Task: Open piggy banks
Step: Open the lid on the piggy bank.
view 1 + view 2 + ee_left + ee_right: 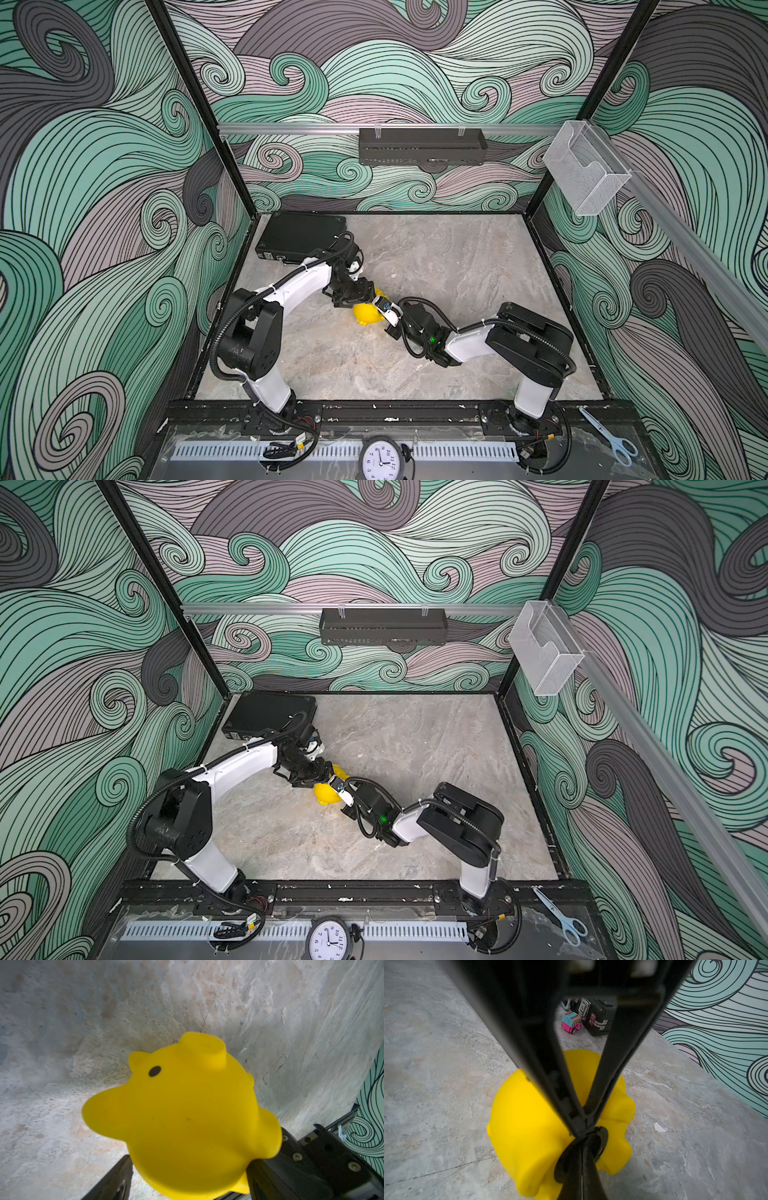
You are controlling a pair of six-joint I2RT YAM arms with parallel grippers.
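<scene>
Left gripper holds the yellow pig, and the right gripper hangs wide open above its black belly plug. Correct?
Not quite. In the right wrist view the right gripper is shut, its tips pinched at the black plug. The left gripper does hold the yellow pig.

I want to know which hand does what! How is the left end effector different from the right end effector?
The left end effector has its jaws apart around the yellow piggy bank's round body; the right end effector has its jaws pinched together. The left one grips the whole pig; the right one nips only its black plug. Both touch the same pig.
</scene>
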